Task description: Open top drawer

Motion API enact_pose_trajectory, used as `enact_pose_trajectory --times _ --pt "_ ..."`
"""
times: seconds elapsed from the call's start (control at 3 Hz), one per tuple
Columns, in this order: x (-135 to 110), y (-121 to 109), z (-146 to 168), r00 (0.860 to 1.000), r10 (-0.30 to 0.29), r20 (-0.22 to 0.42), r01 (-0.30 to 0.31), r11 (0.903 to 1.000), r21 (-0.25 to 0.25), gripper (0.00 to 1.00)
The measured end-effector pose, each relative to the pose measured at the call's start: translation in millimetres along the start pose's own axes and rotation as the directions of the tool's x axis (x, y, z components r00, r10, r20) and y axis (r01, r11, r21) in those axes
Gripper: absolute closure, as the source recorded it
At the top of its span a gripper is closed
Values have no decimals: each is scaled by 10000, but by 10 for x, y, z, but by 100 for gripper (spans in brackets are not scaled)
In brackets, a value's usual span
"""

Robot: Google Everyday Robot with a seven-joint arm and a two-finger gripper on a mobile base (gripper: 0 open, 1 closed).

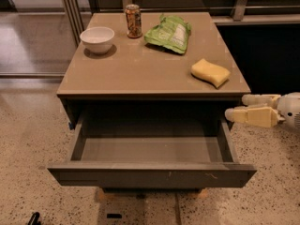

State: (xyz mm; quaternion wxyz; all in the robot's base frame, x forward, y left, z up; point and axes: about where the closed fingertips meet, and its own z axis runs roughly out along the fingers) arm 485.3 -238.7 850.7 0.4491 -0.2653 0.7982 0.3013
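The top drawer (150,175) is pulled far out of the cabinet. Its dark-grey front faces me, with small pale scratch marks right of centre. Its plain grey inside (150,148) holds nothing. My gripper (236,107) is at the right edge of the view, just outside the cabinet's right side and level with the drawer opening. Its pale fingers (253,116) point left, stand wide apart and hold nothing. It does not touch the drawer.
On the tabletop (140,69) stand a white bowl (97,39), a drink can (133,20), a green snack bag (169,33) and a yellow sponge (210,72). Speckled floor lies around the cabinet. A dark cabinet or wall is at the right rear.
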Motion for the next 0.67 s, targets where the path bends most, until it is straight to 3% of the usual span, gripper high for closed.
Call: enact_pose_trajectory --times 0.67 --pt "0 0 0 10000 -1 0 1 10000 -1 0"
